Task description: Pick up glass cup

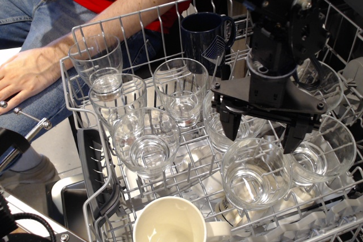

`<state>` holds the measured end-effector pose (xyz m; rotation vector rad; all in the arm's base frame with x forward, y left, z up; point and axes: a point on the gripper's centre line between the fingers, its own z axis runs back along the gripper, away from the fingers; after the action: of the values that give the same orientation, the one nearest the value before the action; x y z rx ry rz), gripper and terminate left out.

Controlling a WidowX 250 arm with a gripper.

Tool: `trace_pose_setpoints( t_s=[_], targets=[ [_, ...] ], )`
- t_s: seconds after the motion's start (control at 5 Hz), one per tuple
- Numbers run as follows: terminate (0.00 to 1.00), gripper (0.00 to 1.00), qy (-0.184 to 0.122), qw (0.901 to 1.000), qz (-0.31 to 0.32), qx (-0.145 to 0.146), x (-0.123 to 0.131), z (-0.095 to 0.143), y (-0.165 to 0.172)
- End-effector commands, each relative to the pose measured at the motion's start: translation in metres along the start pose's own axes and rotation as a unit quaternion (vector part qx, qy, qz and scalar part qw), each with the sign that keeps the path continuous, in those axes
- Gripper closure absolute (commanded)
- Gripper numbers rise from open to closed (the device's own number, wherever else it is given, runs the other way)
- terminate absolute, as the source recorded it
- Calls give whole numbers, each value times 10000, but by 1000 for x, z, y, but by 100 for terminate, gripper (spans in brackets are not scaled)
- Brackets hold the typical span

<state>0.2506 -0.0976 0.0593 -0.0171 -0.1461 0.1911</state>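
Observation:
Several clear glass tumblers stand upright in a white wire dishwasher rack [76, 92]. My black gripper [262, 134] hangs open over the right half of the rack. Its left finger [231, 127] and right finger [295, 140] stand just above and behind the rim of the nearest glass cup [255, 175], touching nothing that I can see. Another tumbler [320, 154] stands right of that cup, partly behind the right finger. One more tumbler [214, 123] is partly hidden behind the left finger.
More tumblers stand at the left [146, 140], [180, 90], [116, 97], [95, 55]. A dark blue mug [205, 35] stands at the back, a white mug [169, 222] at the front edge. A person's arm and hand [25, 77] lie by the rack's left back corner.

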Motion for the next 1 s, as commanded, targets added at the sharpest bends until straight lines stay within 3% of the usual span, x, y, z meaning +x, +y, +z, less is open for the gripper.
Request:
trace_pose_setpoints(
  t_s=[0.0,0.4,0.8],
  targets=[
    [0,0,0,10000,0,0,0,0,0],
    [0,0,-419,9937,1032,-93,5,-41,1],
    [0,0,-654,9912,1132,229,11,-64,13]
  ],
)
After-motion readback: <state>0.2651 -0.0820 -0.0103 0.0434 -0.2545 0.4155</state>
